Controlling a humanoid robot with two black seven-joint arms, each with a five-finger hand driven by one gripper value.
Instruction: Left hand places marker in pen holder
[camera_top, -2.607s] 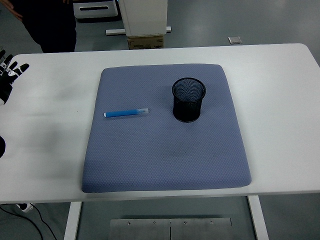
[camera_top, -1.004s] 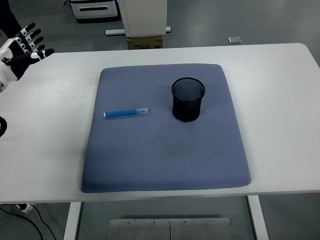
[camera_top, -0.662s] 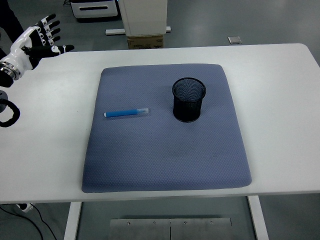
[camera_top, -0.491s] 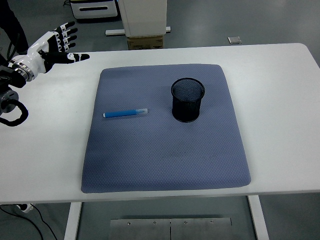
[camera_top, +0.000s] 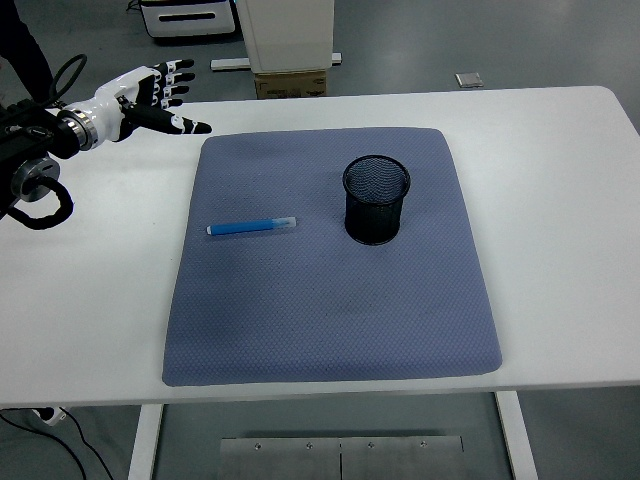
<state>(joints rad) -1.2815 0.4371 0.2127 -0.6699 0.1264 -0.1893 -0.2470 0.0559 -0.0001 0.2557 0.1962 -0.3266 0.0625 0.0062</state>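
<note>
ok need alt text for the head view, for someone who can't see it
A robot's left hand, fingers spread and empty, reaches in over the far left of a white table. On a grey-blue mat lie a blue marker and, to its right, an upright black mesh pen holder.

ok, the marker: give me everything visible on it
The marker is a slim blue stick with a pale, clear-looking cap at its right end; it looks like plastic. It lies flat on the grey-blue mat, lengthwise left to right with the capped end tilted slightly away, in the mat's left half. The black mesh pen holder stands to its right, apart from it. Only the mat touches it: the left hand is over the table's far left, fingers spread, holding nothing.
</note>
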